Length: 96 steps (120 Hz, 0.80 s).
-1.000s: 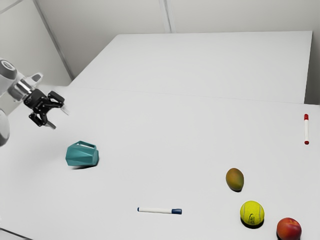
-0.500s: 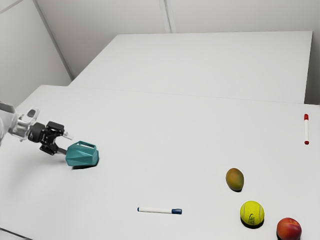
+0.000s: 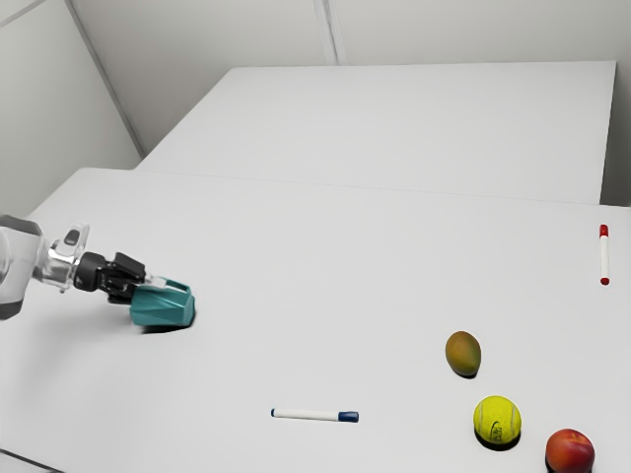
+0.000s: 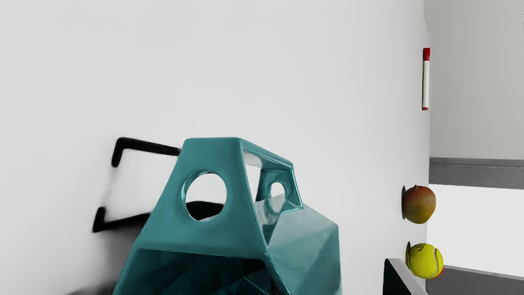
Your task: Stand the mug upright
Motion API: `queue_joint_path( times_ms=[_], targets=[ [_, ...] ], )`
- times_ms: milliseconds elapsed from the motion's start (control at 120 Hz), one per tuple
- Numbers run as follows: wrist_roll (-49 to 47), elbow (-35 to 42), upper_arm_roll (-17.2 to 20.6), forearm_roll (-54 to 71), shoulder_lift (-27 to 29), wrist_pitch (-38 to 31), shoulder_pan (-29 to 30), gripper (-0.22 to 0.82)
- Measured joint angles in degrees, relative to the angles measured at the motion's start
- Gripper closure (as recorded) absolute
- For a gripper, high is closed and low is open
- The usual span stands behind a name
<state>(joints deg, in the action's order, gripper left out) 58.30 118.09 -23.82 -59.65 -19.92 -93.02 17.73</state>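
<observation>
The teal mug (image 3: pixel 163 307) lies on its side at the exterior view's left, handle uppermost. My gripper (image 3: pixel 140 285) is at the mug's end nearest the arm, one pale finger showing beside the handle and the other hidden. In the wrist view the mug (image 4: pixel 303 246) has its dark mouth facing the hand. The gripper (image 4: pixel 262 282) stands open there: one finger (image 4: pixel 403 276) is outside the mug wall with a gap between them, while the other finger is hidden.
A blue-capped marker (image 3: pixel 314 415) lies on the white table (image 3: pixel 325 276) in front of the mug. Farther to the exterior view's right are a mango (image 3: pixel 463 353), a tennis ball (image 3: pixel 497 421), a peach (image 3: pixel 570 451) and a red-capped marker (image 3: pixel 604 254).
My gripper has come down from above the table and moved toward the exterior view's right, up to the mug. The mug lies where it was.
</observation>
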Motion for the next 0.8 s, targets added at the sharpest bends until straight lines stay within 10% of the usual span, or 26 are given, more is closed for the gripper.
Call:
queue_joint_path(
  times_ms=[492,800],
  targets=[
    [2.02,-2.55,0.23,1.02,8.89,-0.75,-5.94,0.76],
    [-7.48,-13.12,12.34,45.63,8.93,-18.23,-18.69,0.77]
  ],
)
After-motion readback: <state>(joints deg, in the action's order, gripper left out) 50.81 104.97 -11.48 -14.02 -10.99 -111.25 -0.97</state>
